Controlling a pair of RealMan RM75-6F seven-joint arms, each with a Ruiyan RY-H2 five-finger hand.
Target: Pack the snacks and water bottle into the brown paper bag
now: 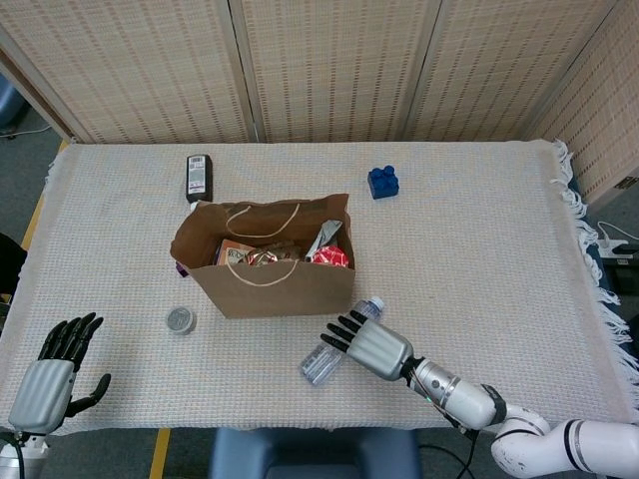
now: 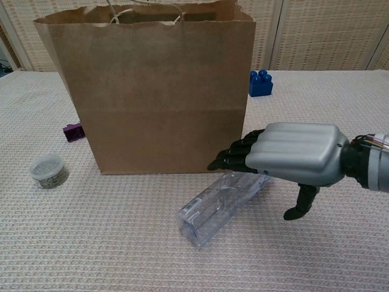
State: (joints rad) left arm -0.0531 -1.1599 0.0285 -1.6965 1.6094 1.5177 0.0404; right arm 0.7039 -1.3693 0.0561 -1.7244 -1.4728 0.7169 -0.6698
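1. Several snack packets already sit inside the brown paper bag, which stands upright on the tabletop.
2. The water bottle is not yet packed; it lies on its side just in front of the bag.
3. The right hand hovers over the bottle's cap end, fingers extended and apart, gripping nothing.
4. The left hand rests open, well away from the bag.
5. Contact between hand and bottle cannot be confirmed; the hand hides the cap.
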